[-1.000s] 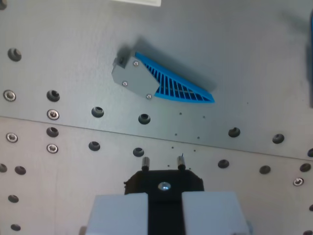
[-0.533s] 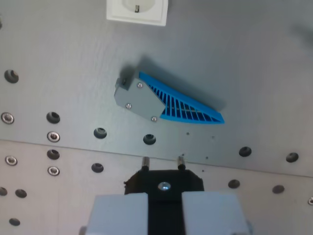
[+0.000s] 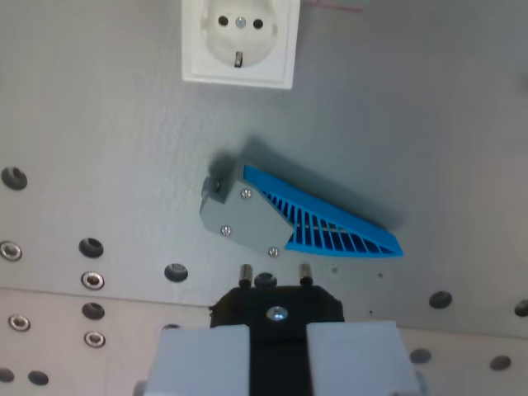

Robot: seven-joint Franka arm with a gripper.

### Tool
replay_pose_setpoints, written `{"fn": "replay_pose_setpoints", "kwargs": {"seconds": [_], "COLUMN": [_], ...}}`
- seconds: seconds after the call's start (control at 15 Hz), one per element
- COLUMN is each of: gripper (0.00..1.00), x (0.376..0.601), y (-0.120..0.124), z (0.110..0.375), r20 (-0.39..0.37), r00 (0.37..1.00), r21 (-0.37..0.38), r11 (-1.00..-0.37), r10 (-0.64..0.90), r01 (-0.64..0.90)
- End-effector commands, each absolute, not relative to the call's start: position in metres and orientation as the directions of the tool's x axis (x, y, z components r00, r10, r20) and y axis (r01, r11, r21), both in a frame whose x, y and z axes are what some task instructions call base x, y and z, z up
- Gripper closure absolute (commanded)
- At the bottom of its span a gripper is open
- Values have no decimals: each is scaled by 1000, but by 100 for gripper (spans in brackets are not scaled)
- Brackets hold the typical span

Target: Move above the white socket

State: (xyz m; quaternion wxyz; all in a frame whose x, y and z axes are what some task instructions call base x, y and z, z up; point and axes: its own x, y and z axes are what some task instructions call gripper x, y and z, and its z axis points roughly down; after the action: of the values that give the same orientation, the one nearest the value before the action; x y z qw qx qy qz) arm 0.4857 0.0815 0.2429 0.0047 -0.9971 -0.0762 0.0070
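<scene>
While jaws grip a black plug (image 3: pixel 276 307), white socket (image 3: pixel 239 37) well ahead, beyond blue-grey wedge (image 3: pixel 293 219)

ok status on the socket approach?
Gripper clamped on black plug. White socket at frame top, not yet beneath. Grey-blue part lies between.

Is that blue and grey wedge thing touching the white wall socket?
Apart. In the wrist view, a clear strip of bare metal plate separates the white socket from the blue and grey wedge below it.
</scene>
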Motion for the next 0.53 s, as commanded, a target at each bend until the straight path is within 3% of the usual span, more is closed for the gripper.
{"fn": "replay_pose_setpoints", "kwargs": {"seconds": [0.07,0.53], "gripper": [100,100], "x": [493,512], "y": [87,95], "z": [229,194], "r20": [33,-1], "r00": [995,998], "r21": [23,35], "r11": [-996,-997], "r10": [92,70], "r01": [92,70]}}
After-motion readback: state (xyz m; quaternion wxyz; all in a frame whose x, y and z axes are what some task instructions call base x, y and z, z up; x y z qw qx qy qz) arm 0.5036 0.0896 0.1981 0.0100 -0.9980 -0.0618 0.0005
